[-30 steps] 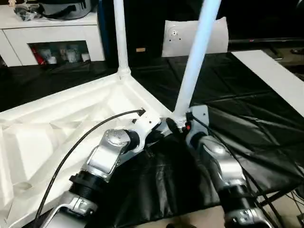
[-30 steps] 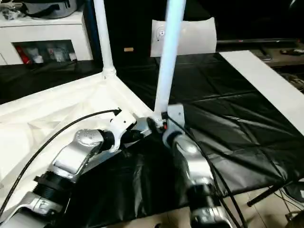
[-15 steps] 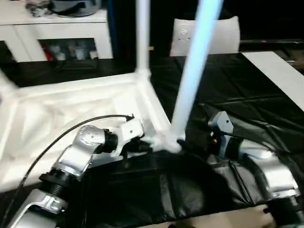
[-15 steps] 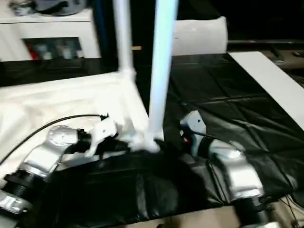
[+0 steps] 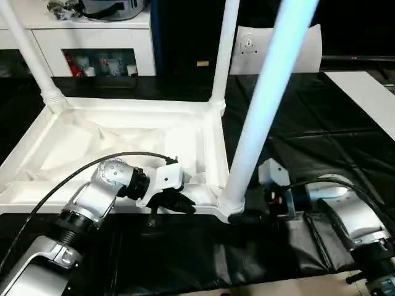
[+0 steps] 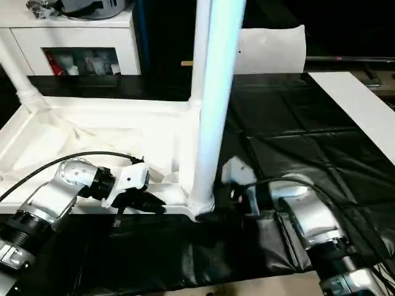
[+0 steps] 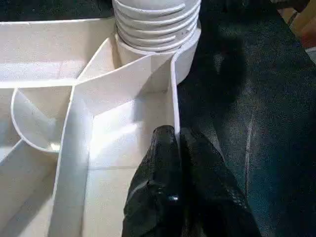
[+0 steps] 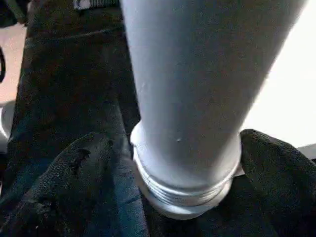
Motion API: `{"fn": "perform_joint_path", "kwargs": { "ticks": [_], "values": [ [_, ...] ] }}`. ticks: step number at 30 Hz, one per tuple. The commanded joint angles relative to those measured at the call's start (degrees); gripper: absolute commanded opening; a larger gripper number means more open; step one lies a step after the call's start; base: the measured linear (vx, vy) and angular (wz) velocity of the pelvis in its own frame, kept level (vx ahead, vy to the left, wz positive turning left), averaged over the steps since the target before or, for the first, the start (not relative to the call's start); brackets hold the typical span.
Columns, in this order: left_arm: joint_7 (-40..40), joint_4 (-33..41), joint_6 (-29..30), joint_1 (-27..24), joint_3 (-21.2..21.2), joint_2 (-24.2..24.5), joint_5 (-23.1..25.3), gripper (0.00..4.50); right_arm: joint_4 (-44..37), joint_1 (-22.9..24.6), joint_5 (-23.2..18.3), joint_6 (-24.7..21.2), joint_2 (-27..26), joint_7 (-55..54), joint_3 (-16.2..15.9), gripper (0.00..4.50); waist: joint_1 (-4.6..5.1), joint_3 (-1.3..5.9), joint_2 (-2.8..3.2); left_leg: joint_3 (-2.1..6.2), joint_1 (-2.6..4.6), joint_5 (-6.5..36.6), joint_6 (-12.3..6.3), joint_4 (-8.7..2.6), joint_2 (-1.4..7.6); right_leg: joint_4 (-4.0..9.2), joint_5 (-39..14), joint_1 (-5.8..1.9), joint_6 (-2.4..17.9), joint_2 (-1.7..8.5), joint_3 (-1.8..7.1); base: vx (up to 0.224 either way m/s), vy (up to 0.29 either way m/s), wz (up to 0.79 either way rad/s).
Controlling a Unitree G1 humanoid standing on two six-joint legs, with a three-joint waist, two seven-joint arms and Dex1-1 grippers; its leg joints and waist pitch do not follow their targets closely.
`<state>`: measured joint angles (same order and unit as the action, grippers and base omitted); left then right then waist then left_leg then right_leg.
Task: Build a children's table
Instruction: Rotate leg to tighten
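White ribbed plastic tabletop [image 5: 123, 132] lies upside down at 11 o'clock on black cover [image 5: 308, 142]. Left gripper [image 7: 178, 143] pinched on its rim; right gripper [image 8: 163, 163] spread wide around long white tapered leg [image 5: 262, 105], base unclamped. Risk: leg tips if thread is not seated.

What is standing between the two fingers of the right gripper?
In the right wrist view, the threaded base of the near table leg stands between the right gripper's spread fingers, on the tabletop's corner socket.
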<state>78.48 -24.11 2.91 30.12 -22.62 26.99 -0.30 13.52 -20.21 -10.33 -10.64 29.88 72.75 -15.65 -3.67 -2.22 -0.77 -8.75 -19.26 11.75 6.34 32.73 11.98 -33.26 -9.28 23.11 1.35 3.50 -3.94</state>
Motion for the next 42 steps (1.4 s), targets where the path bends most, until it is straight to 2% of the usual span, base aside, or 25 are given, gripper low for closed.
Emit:
{"fn": "perform_joint_path", "kwargs": {
  "ticks": [1, 5, 6, 9, 12, 15, 16, 18, 19, 24, 29, 30, 31, 32, 34, 35, 36, 37, 39, 40, 42],
  "values": [
    [2.9, -0.3, -1.2, 0.7, -3.0, 0.0, 1.1, 0.0, 0.9, -1.3, 0.9, 0.6, -0.1, -0.1, -0.2, 4.19, 0.15, 3.26, -0.19, -0.86, -0.52, 7.0, -4.29, -3.13, 0.92, 3.06, -12.9, -3.55, 11.6, 3.6, 2.42, 0.0, 0.0, 0.0],
    [3.3, -0.9, -1.9, 0.9, -3.0, 0.0, 1.0, 0.0, 2.0, -2.2, 0.4, 0.3, -0.9, 0.4, -0.4, 4.06, 0.12, 3.38, -0.34, -0.88, -0.55, 6.4, -4.38, -3.05, 0.92, 2.84, -11.4, -3.64, 11.9, 3.53, 2.4, 0.0, 0.0, 0.0],
    [3.4, -1.0, -2.0, 0.9, -3.0, -0.1, 1.0, 0.0, 2.2, -2.3, 0.3, 0.4, -1.0, 0.6, -0.4, 3.74, 0.11, 3.36, -0.29, -0.88, -0.58, 6.3, -4.44, -3.04, 0.91, 2.81, -11.4, -3.64, 12.0, 3.55, 2.4, 0.0, 0.0, 0.0],
    [3.7, -1.2, -2.3, 0.8, -2.9, 0.0, 1.1, 0.0, 2.6, -2.6, -0.3, 0.3, -1.3, 1.4, -0.3, 3.65, -0.02, 3.39, -0.26, -0.9, -0.55, 6.1, -4.54, -3.01, 0.96, 2.74, -11.1, -3.65, 12.1, 3.57, 2.41, 0.0, 0.0, 0.0],
    [3.7, -1.2, -2.4, 0.8, -3.0, 0.1, 1.1, 0.0, 3.1, -2.8, -1.0, 0.6, -1.3, 1.9, -0.1, 3.29, -0.16, 3.34, -0.23, -0.94, -0.48, 6.7, -4.39, -3.02, 1.0, 2.83, -12.0, -3.56, 11.9, 3.54, 2.4, 0.0, 0.0, 0.0],
    [3.8, -1.4, -2.5, 0.9, -3.0, 0.2, 1.1, 0.0, 3.3, -3.0, -1.1, 0.8, -1.3, 2.2, 0.0, 3.2, -0.3, 3.29, -0.27, -0.93, -0.49, 7.1, -4.09, -3.03, 0.97, 2.91, -13.1, -3.54, 11.5, 3.58, 2.43, 0.0, 0.0, 0.0],
    [4.0, -1.4, -2.7, 0.9, -3.1, 0.3, 1.1, 0.0, 3.5, -3.0, -1.3, 0.9, -1.4, 2.5, 0.0, 2.97, -0.35, 3.29, -0.27, -0.94, -0.46, 7.1, -4.03, -3.01, 0.97, 2.93, -13.4, -3.5, 11.4, 3.58, 2.44, 0.0, 0.0, 0.0],
    [4.1, -1.6, -2.9, 0.9, -3.1, 0.4, 1.2, 0.0, 3.6, -3.1, -1.6, 0.9, -1.6, 2.8, 0.1, 2.91, -0.39, 3.26, -0.29, -0.94, -0.49, 7.4, -3.94, -3.01, 0.94, 2.98, -13.9, -3.49, 11.2, 3.55, 2.43, 0.0, 0.0, 0.0],
    [4.2, -1.6, -3.0, 0.9, -3.0, 0.5, 1.1, 0.0, 3.6, -3.0, -1.6, 0.9, -1.7, 2.9, 0.1, 2.86, -0.55, 3.27, 0.02, -0.87, -0.48, 7.5, -3.8, -3.04, 0.92, 2.98, -14.3, -3.52, 11.1, 3.62, 2.41, 0.0, 0.0, 0.0],
    [4.4, -1.9, -3.1, 0.9, -2.9, 0.6, 1.2, 0.0, 2.9, -2.4, -2.5, 0.0, -2.0, 3.5, 0.0, 2.81, -0.65, 3.3, -0.12, -0.89, -0.47, 7.6, -3.65, -3.04, 0.96, 2.96, -14.0, -3.49, 11.0, 3.52, 2.38, 0.0, 0.0, 0.0],
    [0.2, -1.6, 1.7, 0.3, -1.2, -0.7, 0.7, 0.0, -0.4, 0.8, -5.5, -4.2, -3.8, 1.7, 0.9, 2.79, -0.95, 3.28, -0.24, -1.06, -0.36, 7.1, -3.69, -2.98, 0.99, 2.87, -13.2, -3.4, 11.1, 3.48, 2.52, 0.0, 0.0, 0.0],
    [-1.9, -1.6, 3.1, 0.3, -0.4, -1.5, 0.7, 0.0, -1.2, 1.5, -5.8, -5.7, -4.7, -0.1, 1.2, 2.79, -1.09, 3.24, -0.25, -0.98, -0.28, 7.2, -3.66, -3.02, 0.97, 2.96, -13.8, -3.37, 11.0, 3.51, 2.44, 0.0, 0.0, 0.0],
    [-1.9, -1.6, 3.1, 0.3, -0.4, -1.5, 0.7, 0.0, -1.2, 1.5, -5.8, -5.7, -4.7, -0.1, 1.2, 2.79, -1.03, 3.08, -0.35, -0.95, -0.33, 8.4, -3.15, -3.17, 0.86, 3.27, -16.7, -3.36, 10.1, 3.53, 2.4, 0.0, 0.0, 0.0],
    [-6.5, -0.8, 6.7, 0.0, 1.5, -3.4, 0.2, 0.0, -2.4, 2.8, -5.2, -7.6, -7.7, -5.8, 1.6, 2.79, -0.88, 2.93, -0.26, -0.96, -0.39, 8.9, -2.87, -3.22, 0.83, 3.41, -18.1, -3.31, 9.7, 3.51, 2.43, 0.0, 0.0, 0.0],
    [-11.7, 0.8, 11.0, -0.6, 3.2, -5.8, -0.1, 0.0, -2.1, 3.5, -2.6, -8.0, -12.2, -14.1, 1.9, 2.79, -0.53, 2.53, -0.19, -0.8, -0.08, 12.6, -1.34, -3.28, 0.56, 4.29, -26.9, -2.73, 7.0, 3.56, 2.23, 0.0, 0.0, 0.0],
    [-13.4, 1.3, 12.4, -0.8, 3.6, -6.6, -0.1, 0.0, -1.7, 3.6, -1.6, -8.0, -13.7, -17.0, 2.0, 2.79, -0.37, 2.43, -0.19, -0.8, 0.01, 13.4, -0.82, -3.23, 0.54, 4.48, -28.8, -2.5, 6.2, 3.59, 2.2, -0.051, -0.001, -0.03],
    [-15.0, 1.9, 13.6, -1.1, 4.0, -7.4, -0.2, 0.0, -1.2, 3.5, -1.0, -8.7, -15.5, -20.0, 2.3, 2.79, 0.15, 2.29, -0.18, -0.41, 0.17, 15.4, -0.28, -3.25, 0.17, 5.13, -34.1, -2.42, 4.2, 3.72, 1.69, -0.051, -0.001, -0.03],
    [-16.8, 2.4, 14.8, -1.3, 4.5, -8.4, -0.1, 0.0, -0.6, 3.4, -0.8, -9.7, -17.5, -22.8, 2.7, 2.79, 0.85, 2.3, -0.17, -0.15, -0.13, 16.2, -0.04, -3.29, 0.05, 5.51, -36.2, -2.49, 2.6, 3.69, 1.43, -0.053, 0.007, -0.06],
    [-20.9, 3.4, 17.4, -1.6, 5.5, -10.8, 0.0, 0.0, 0.8, 2.7, -0.3, -11.4, -21.5, -28.2, 3.5, 2.79, 1.81, 2.22, -0.19, 0.05, 0.02, 18.4, -0.6, -3.14, -0.08, 6.21, -38.2, -2.18, 1.5, 3.56, 1.03, 0.0, 0.0, 0.0],
    [-23.8, 4.0, 19.1, -1.8, 6.3, -12.6, 0.1, 0.0, 2.1, 2.0, 0.5, -12.0, -24.1, -31.9, 3.7, 2.79, 2.49, 2.17, 0.14, 0.17, 0.02, 19.2, -0.57, -3.21, 0.01, 6.22, -37.7, -2.09, 2.0, 3.6, 0.82, 0.0, 0.0, 0.0],
    [-30.3, 4.7, 22.1, -1.7, 8.1, -16.2, 0.6, 0.0, 5.1, 0.0, 1.9, -13.4, -28.9, -39.5, 4.8, 2.79, 3.2, 2.26, 0.25, 0.52, -0.26, 20.0, -0.49, -3.39, 0.09, 6.31, -37.2, -2.45, 2.1, 3.62, 0.42, 0.0, 0.0, 0.0]
  ]
}}
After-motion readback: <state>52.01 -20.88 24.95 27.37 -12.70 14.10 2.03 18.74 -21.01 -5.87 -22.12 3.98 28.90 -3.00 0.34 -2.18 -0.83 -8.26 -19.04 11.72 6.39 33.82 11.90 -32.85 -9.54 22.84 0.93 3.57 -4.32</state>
